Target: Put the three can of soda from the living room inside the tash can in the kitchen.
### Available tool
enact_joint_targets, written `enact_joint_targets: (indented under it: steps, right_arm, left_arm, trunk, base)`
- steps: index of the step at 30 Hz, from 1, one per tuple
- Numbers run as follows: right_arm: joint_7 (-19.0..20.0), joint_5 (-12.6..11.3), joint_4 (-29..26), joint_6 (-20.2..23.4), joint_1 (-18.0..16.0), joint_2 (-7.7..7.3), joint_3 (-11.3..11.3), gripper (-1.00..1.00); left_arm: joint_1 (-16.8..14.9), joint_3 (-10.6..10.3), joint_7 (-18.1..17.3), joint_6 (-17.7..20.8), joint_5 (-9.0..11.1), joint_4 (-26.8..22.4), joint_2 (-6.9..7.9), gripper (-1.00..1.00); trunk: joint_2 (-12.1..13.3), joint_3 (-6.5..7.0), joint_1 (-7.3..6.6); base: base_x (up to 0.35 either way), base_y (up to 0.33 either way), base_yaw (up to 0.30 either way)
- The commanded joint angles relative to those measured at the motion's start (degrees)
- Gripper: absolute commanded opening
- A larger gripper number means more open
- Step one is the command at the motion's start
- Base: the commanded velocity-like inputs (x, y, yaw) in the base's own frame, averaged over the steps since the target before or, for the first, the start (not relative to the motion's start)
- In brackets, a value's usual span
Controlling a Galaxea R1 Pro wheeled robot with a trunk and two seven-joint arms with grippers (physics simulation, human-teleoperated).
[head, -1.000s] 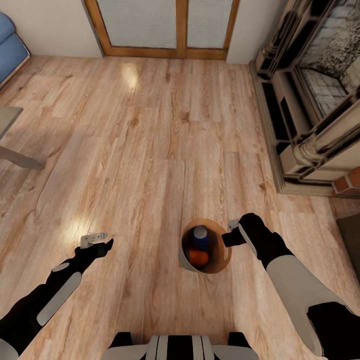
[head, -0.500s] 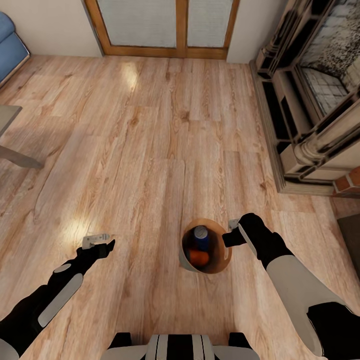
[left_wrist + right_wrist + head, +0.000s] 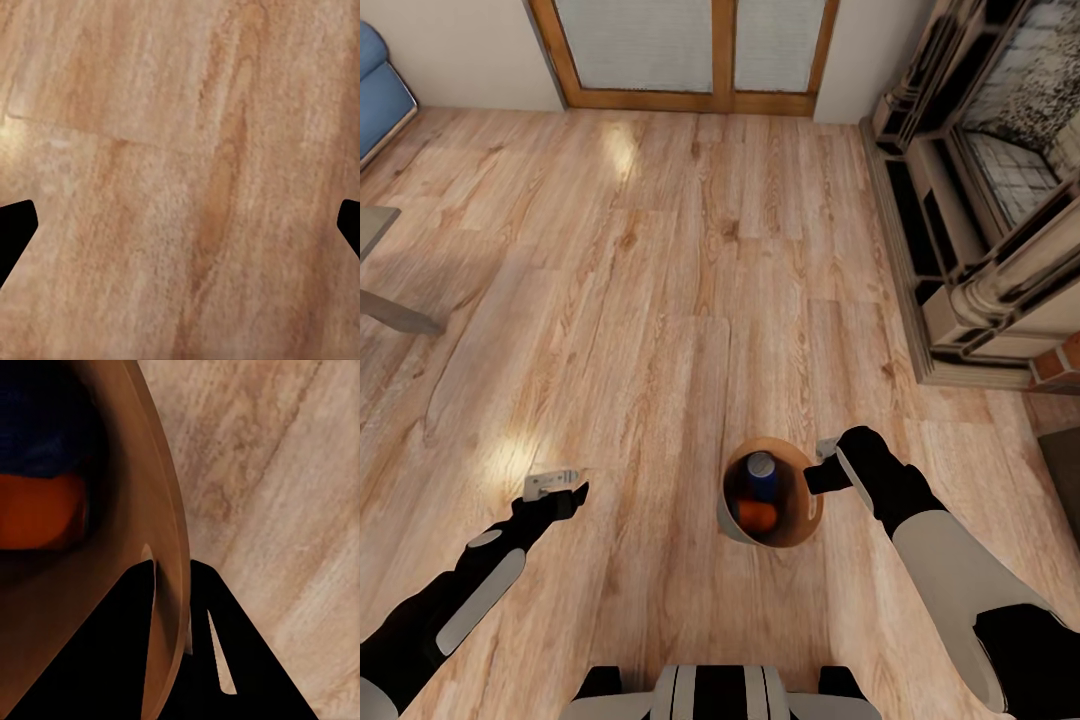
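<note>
The tash can [image 3: 803, 522], a small round bin with a copper-brown inside, hangs just in front of my base over the wood floor. Inside it a dark blue can of soda [image 3: 761, 476] with a silvery top stands beside an orange one [image 3: 758, 515]. My right gripper [image 3: 822, 470] is shut on the bin's right rim. In the right wrist view the rim wall [image 3: 163, 510] runs between the right gripper's [image 3: 172, 577] fingers, with the orange can [image 3: 37, 514] and the blue can [image 3: 45, 427] behind it. My left gripper [image 3: 555, 482] is open over bare floor, fingers wide apart [image 3: 180, 225].
An ornate fireplace [image 3: 980, 230] with a brick base lines the right side. A wood-framed door [image 3: 690, 50] closes the far wall. A blue sofa corner [image 3: 375, 90] and a low table's edge [image 3: 380, 300] sit at the far left. Plank floor spreads ahead.
The whole view has shifted a little, so the camera moved. My left gripper has dropped slightly toward me. The right gripper keeps its hold on the bin.
</note>
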Motion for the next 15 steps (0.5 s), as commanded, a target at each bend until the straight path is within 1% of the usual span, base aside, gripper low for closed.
enact_joint_targets:
  steps: [1,9,15]
  right_arm:
    - [0.38,-1.52,0.00,0.14,-0.01,0.02,-0.03,-1.00]
    - [0.38,-1.55,0.00,0.14,-0.01,0.02,-0.03,-1.00]
    - [0.38,-1.50,0.03,0.14,-0.01,0.02,-0.02,-1.00]
  left_arm:
    - [0.00,0.00,0.00,0.00,0.00,0.09,0.00,1.00]
    - [0.00,-0.01,0.00,0.00,0.00,0.23,0.00,1.00]
    - [0.00,-0.08,0.00,0.00,0.00,0.28,0.00,1.00]
  trunk:
    - [0.00,0.00,0.00]
    - [0.00,0.00,0.00]
    - [-2.41,-1.07,1.31]
  base:
    - [0.000,0.000,0.000]
    - [0.000,0.000,0.000]
    - [0.000,0.000,0.000]
